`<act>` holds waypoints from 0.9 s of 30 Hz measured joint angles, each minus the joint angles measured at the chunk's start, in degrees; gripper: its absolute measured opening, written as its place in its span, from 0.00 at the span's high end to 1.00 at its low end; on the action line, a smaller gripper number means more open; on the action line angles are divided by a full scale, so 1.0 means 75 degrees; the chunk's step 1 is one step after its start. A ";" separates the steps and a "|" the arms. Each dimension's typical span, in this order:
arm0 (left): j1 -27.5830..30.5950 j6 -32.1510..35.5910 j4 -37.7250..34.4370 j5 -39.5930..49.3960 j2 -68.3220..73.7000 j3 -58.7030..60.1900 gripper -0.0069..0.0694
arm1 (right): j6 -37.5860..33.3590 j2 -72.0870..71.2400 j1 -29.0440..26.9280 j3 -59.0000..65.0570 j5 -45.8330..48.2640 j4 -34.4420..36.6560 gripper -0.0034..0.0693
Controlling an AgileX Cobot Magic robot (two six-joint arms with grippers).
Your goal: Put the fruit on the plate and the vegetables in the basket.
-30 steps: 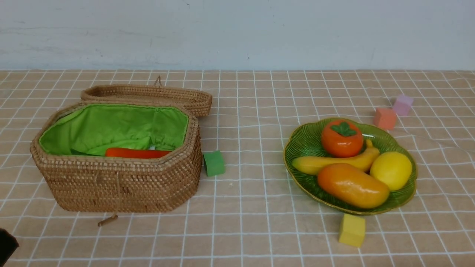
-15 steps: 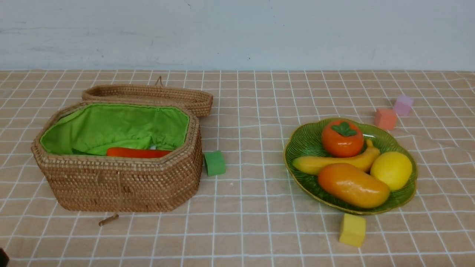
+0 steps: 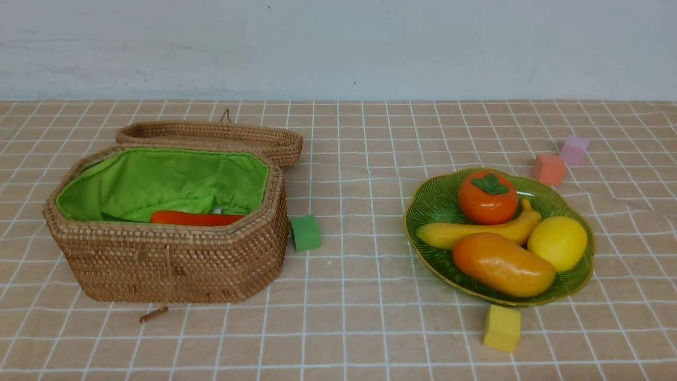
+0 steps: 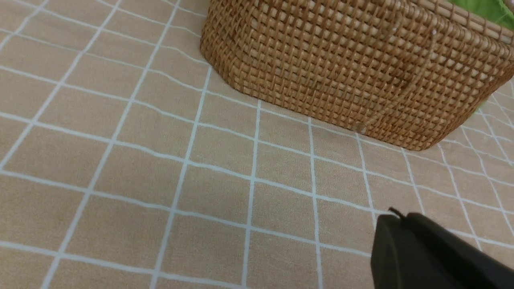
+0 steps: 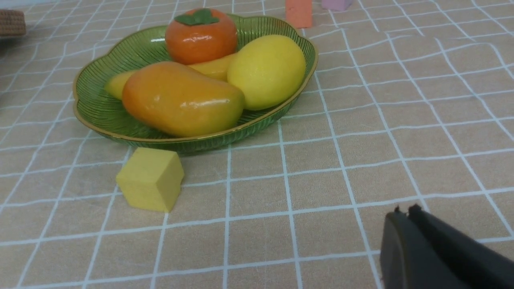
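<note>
The plate point(image 3: 423, 203) is sitting on the checked tablecloth point(image 3: 365, 296) and is carrying all four fruits: the persimmon point(image 3: 487, 197), the banana point(image 3: 476, 232), the lemon point(image 3: 557, 243) and the mango point(image 3: 502, 264). In the right wrist view the plate point(image 5: 100, 108) is lying ahead of the right gripper point(image 5: 402, 211), well apart from it. This gripper is showing its two dark fingers pressed together, holding nothing and touching nothing. A yellow cube point(image 5: 150, 178) is lying between this gripper and the plate, just beside the plate's rim.

The basket point(image 3: 174, 259) is standing open, its lid point(image 3: 211, 135) lying behind it. Inside, only the red pepper point(image 3: 195, 218) is showing clearly against the green lining. The left gripper point(image 4: 391, 214) is also closed and empty; the basket wall point(image 4: 341, 68) is standing ahead of it, apart from it.

Compared with one second ago, the dark piece of the left arm at the lower left corner of the front view is gone; neither arm is appearing there now.

A green block point(image 3: 305, 233) is lying just beside the basket. An orange cube point(image 3: 548, 169) and a pink cube point(image 3: 574, 150) are lying beyond the plate.
</note>
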 joint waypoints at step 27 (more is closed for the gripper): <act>0.0009 -0.0016 0.0023 0.0000 0.0000 0.0000 0.92 | -0.0023 0.0000 0.0000 0.0000 0.0000 0.0000 0.89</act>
